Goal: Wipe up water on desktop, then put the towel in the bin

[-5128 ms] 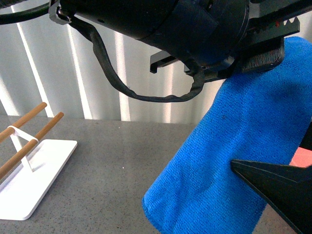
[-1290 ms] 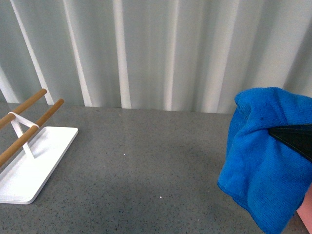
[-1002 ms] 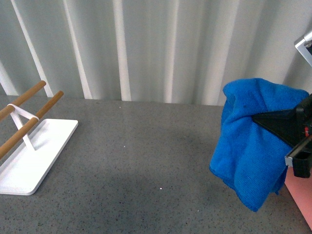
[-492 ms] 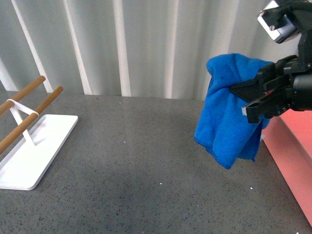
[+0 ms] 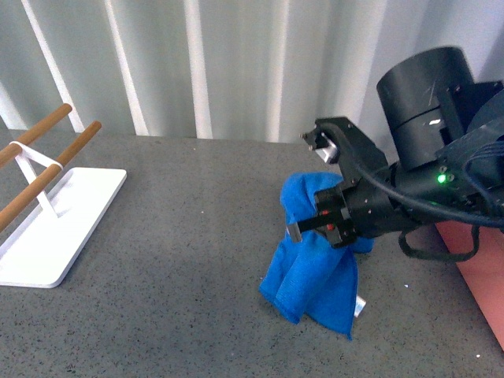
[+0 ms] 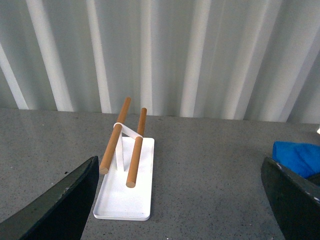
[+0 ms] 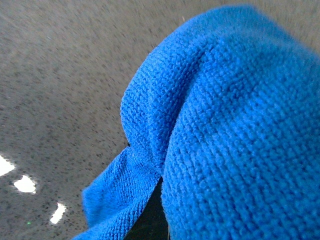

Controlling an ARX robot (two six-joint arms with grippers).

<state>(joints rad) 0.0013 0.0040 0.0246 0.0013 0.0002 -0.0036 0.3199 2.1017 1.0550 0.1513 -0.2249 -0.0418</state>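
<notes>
My right gripper [image 5: 319, 223] is shut on the blue towel [image 5: 311, 272] over the right middle of the dark grey speckled desktop [image 5: 181, 260]. The towel hangs bunched from the jaws, and its lower folds rest on the desktop. In the right wrist view the towel [image 7: 230, 125] fills most of the picture and hides the fingers; the desktop [image 7: 60, 70] lies close beneath. The salmon-pink bin [image 5: 482, 272] shows only as a strip at the right edge, behind the right arm. My left gripper [image 6: 177, 205] is open and empty above the desktop, with the towel's edge [image 6: 299, 156] off to one side.
A white flat rack base [image 5: 55, 236] with two wooden rods [image 5: 43, 193] stands at the left of the desktop; it also shows in the left wrist view [image 6: 125, 192]. A white corrugated wall [image 5: 236, 63] runs along the back. A few bright glints [image 7: 25, 184] show on the desktop beside the towel.
My right arm has carried the towel leftward and down, from hanging in the air by the bin to resting on the desktop. The rack has not moved.
</notes>
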